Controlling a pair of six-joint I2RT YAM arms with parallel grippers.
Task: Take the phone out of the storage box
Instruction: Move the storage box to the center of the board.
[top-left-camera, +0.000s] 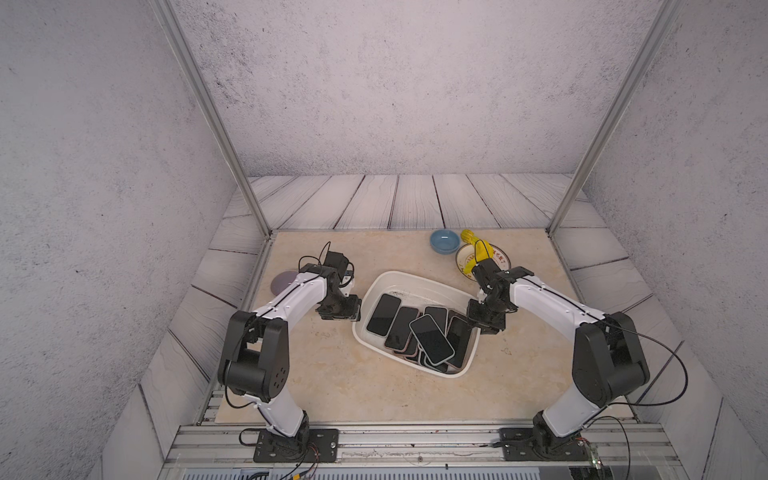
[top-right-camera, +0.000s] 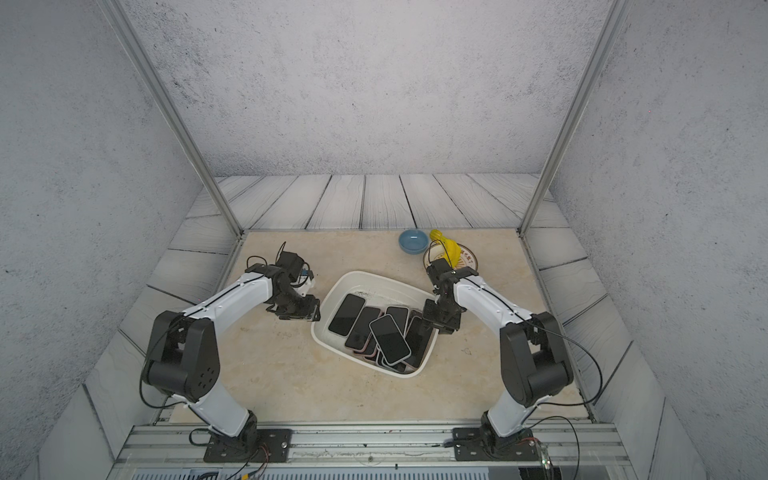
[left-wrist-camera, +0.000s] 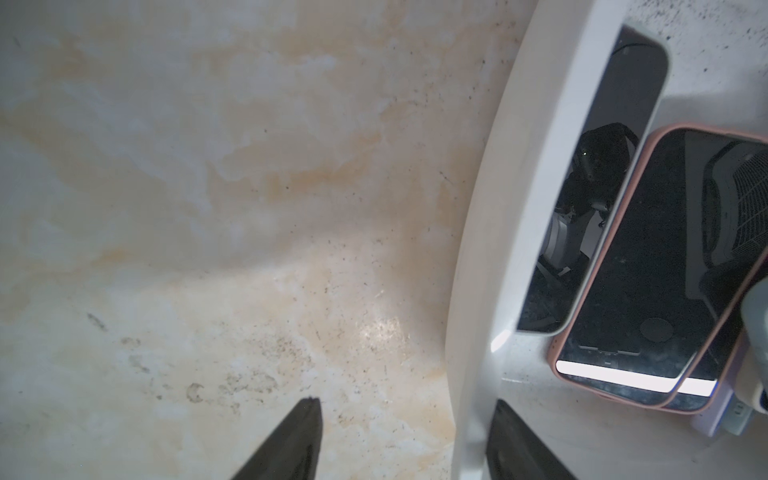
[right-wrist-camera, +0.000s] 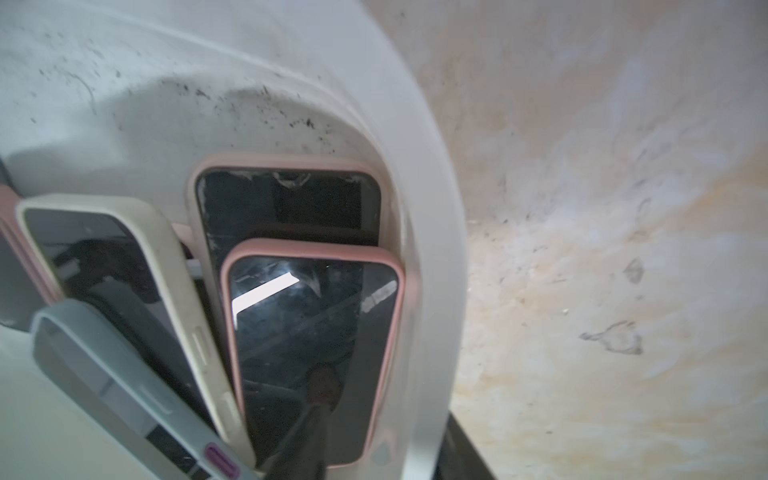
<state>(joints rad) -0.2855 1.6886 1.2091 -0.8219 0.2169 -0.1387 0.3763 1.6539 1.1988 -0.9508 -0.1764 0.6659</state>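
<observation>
Beige marbled worktop (top-left-camera: 374, 386): the storage box (top-left-camera: 411, 277) rim runs between the left pincer's (left-wrist-camera: 407, 403) parted jaws. The right pincer (right-wrist-camera: 390, 399) straddles the opposite rim; whether it is clamped, I cannot tell.

Storage box (top-left-camera: 419, 291) packed with overlapping phones (top-left-camera: 431, 338); bare floor at far end. Tabletop (top-left-camera: 353, 382) before box open.

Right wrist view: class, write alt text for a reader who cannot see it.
The right gripper straddles the rim of the white storage box, one finger inside over a pink-cased phone, the other outside by the beige table. More cased phones overlap beside it, screens dark.
</observation>
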